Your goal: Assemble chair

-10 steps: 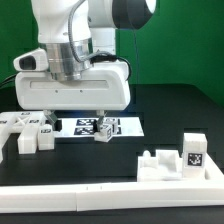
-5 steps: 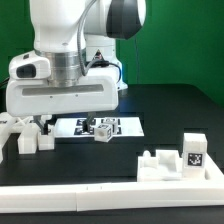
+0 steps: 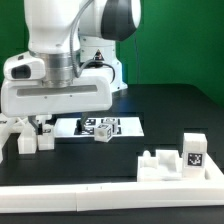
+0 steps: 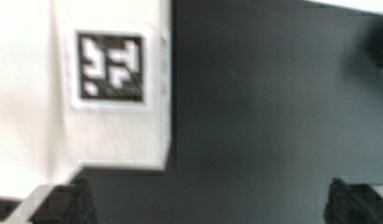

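Green backdrop (image 3: pixel 180 45) behind black table (image 3: pixel 170 115)

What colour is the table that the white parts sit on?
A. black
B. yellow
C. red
A: the table shows black all around the white parts.

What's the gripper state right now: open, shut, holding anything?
Gripper: open wide, holding nothing; the tagged white part is off to one side, not between the jaws.
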Controlling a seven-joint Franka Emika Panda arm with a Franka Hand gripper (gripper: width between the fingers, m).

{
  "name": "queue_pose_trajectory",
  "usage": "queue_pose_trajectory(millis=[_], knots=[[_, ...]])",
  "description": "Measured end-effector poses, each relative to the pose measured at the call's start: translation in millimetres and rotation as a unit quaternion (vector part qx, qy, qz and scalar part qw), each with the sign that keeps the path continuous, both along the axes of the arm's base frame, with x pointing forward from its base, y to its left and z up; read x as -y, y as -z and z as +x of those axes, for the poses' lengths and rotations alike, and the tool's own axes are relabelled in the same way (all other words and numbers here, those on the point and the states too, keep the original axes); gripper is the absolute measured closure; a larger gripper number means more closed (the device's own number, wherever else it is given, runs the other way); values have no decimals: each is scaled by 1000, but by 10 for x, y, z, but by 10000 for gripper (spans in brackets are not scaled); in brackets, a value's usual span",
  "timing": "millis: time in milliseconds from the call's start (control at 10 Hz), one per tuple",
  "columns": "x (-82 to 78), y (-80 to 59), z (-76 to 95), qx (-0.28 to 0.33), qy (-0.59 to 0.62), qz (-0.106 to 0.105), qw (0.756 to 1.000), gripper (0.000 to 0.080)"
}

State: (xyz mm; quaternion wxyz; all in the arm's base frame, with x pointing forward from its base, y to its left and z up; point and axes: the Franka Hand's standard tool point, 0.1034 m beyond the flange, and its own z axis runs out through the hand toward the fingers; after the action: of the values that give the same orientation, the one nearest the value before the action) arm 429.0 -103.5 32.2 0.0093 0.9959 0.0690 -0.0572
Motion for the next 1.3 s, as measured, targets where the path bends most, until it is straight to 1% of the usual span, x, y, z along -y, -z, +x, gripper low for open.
queue_pose_trajectory(millis=[200, 800, 1300], knots=[[37, -1, -9, 1, 3, -1, 1000, 150], [35, 12, -15, 0, 3, -2, 1000, 150], [49, 3, 12, 7, 5, -4, 1000, 150]])
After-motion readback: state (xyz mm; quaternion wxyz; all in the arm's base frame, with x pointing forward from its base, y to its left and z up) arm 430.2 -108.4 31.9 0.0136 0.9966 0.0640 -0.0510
